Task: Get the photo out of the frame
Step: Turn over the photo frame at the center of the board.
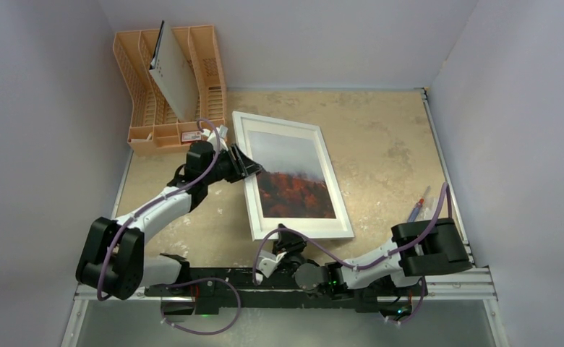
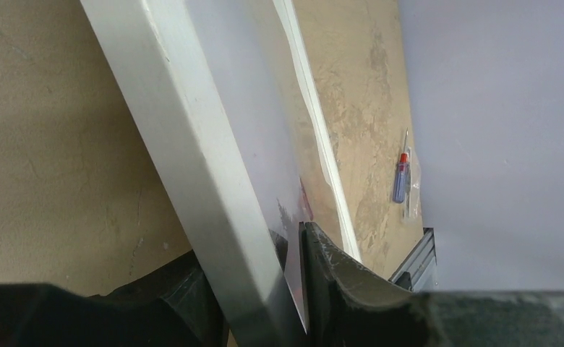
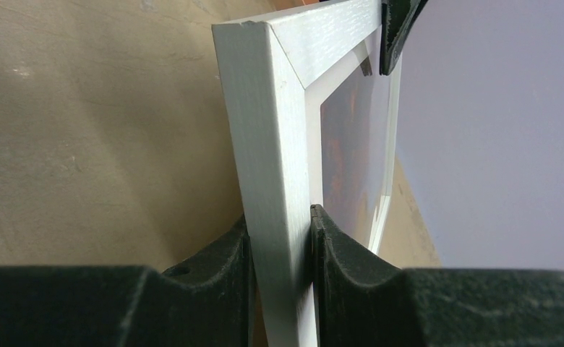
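With the right gripper (image 3: 279, 224), grips the near rail of the large flat white-bordered picture frame (image 1: 275, 121), jaws tight on it. With the left gripper (image 2: 254, 249), opens the jaws around its left rail. Has the rectangular red-orange foliage photo (image 1: 297, 191) inside, face-up over the mottled beige tabletop (image 1: 387, 159), pale lilac walls (image 1: 301, 36) around. From above, and a sliver from the right wrist: orange plastic rack (image 1: 149, 108), far-left corner. From the left wrist, not the right: small blue-and-red tool (image 2: 401, 177).

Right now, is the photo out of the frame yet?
Not yet. Done: both arms are at the frame. In hand: the left jaws are opening around its left edge and the right jaws are clamped on its near edge, by the corner. Left: the photo sits inside, face up, so getting it out is all to do.
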### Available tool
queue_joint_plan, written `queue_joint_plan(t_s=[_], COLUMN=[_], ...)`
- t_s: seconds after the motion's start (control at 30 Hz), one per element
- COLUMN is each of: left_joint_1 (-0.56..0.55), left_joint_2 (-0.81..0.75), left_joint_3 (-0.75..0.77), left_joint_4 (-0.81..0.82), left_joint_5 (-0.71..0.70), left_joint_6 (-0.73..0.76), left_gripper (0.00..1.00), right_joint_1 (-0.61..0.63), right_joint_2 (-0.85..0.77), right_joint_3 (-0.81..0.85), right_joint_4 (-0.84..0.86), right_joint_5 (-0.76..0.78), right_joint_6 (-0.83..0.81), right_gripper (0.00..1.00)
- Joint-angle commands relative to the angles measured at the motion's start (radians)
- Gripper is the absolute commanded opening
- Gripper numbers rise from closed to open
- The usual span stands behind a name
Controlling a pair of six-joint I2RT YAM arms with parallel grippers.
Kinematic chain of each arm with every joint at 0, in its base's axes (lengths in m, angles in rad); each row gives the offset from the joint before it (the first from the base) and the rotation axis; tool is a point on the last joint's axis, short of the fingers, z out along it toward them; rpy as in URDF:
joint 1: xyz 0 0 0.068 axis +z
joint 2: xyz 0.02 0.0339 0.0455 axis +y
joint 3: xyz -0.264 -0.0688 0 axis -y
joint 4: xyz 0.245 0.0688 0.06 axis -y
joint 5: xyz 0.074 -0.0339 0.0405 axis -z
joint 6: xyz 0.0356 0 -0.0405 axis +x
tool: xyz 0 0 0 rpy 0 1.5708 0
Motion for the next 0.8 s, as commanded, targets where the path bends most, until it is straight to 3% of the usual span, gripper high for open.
queue_joint_plan(t_s=[0.0, 0.1, 0.27, 0.67, 0.77], left_joint_1=[-0.007, -0.007, -0.007, -0.007, -0.007], left_joint_2=[-0.049, -0.092, -0.197, -0.414, -0.495], left_joint_3=[0.016, 0.055, 0.127, 0.127, 0.082], left_joint_4=[0.022, -0.025, -0.12, -0.199, -0.26], left_joint_5=[0.003, 0.001, -0.062, -0.21, -0.36], left_joint_6=[0.006, 0.028, 0.093, 0.136, 0.095], left_gripper=[0.42, 0.57, 0.83, 0.94, 0.95], right_joint_1=[-0.001, -0.001, -0.001, -0.001, 0.001], right_joint_2=[-0.02, -0.054, -0.137, -0.283, -0.316], right_joint_3=[0.055, 0.065, 0.113, 0.139, 0.168], right_joint_4=[0.113, 0.074, -0.155, -0.25, -0.284], right_joint_5=[0.049, 0.044, 0.034, 0.053, 0.035], right_joint_6=[0.068, 0.101, 0.273, 0.401, 0.412], right_gripper=[0.26, 0.22, 0.18, 0.18, 0.18])
